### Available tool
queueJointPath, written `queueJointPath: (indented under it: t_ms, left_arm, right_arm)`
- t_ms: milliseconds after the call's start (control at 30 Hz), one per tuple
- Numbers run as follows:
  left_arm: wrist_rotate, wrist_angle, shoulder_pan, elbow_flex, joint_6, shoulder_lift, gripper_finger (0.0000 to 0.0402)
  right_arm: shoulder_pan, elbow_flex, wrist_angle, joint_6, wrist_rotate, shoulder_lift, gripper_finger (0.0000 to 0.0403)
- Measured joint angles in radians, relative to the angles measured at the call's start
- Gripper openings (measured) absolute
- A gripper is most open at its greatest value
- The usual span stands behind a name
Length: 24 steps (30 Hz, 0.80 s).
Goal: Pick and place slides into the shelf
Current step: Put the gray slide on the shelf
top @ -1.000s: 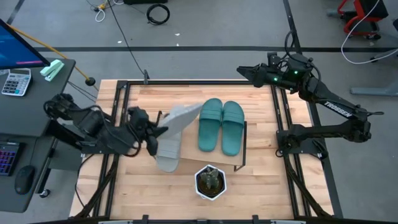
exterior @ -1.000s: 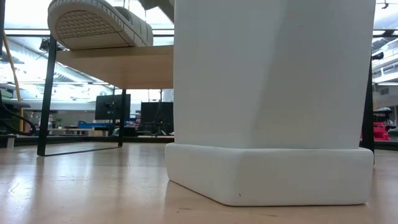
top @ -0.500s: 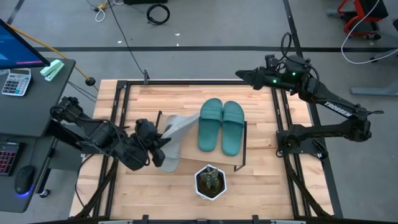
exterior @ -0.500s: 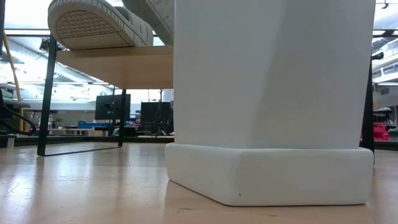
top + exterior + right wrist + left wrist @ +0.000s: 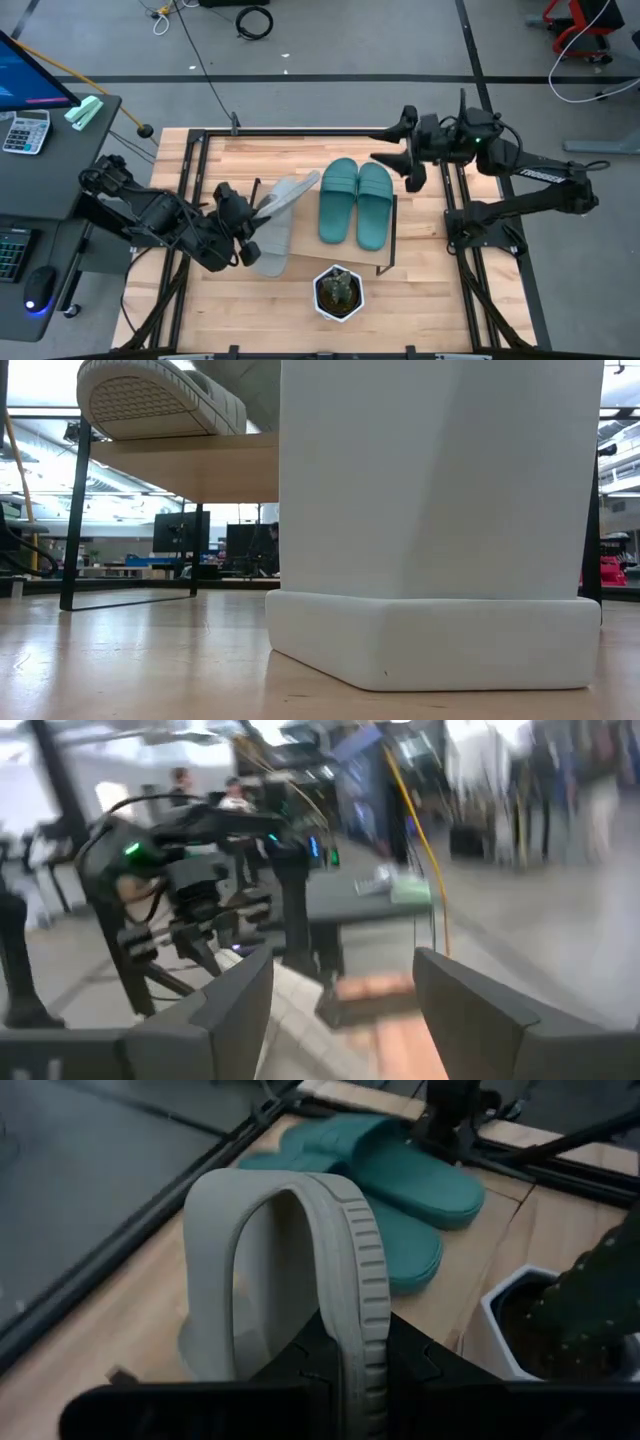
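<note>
My left gripper point(image 5: 252, 216) is shut on a light grey slide point(image 5: 288, 194), which it holds turned on edge above the shelf's left part. The second grey slide point(image 5: 270, 246) lies flat on the shelf's wooden board point(image 5: 385, 250); in the low view its ridged sole point(image 5: 150, 400) rests on the board point(image 5: 180, 465). The teal pair point(image 5: 356, 200) lies side by side on the board's right part. My right gripper point(image 5: 396, 150) hangs open over the table's far right, beyond the teal pair, holding nothing. My left gripper pinches the grey slide's ridged sole edge point(image 5: 357, 1342) between its two fingers point(image 5: 300, 1372), slanting down from the table's left. The slide stands on its side, lifted clear, with its strap arch point(image 5: 215, 1230) to one side and its length pointing away from the gripper.
A white pot with a cactus point(image 5: 338, 290) stands on the table at the shelf's near edge and fills the low view point(image 5: 430, 520). Black frame rails point(image 5: 455, 200) run along the table's sides. A desk with a calculator point(image 5: 25, 130) stands left of the table.
My left gripper has shifted a little toward the near edge and rolled, so the grey slide now shows its narrow edge from above instead of its broad side. My right arm has swung from the far edge toward the table's near side, beside the teal pair.
</note>
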Motion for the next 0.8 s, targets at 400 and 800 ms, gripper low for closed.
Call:
queueJointPath:
  t_ms: [400,800]
  left_arm:
    - [-0.035,-0.159,0.012,0.332,0.151,0.091,0.0040]
    - [0.071,-0.468,0.071,0.703,0.204,0.414,0.0040]
  right_arm:
    - [0.111,0.000,0.065,-0.173,0.123,0.120,0.0245]
    - [0.215,0.062,0.085,-0.364,0.138,0.202,0.0245]
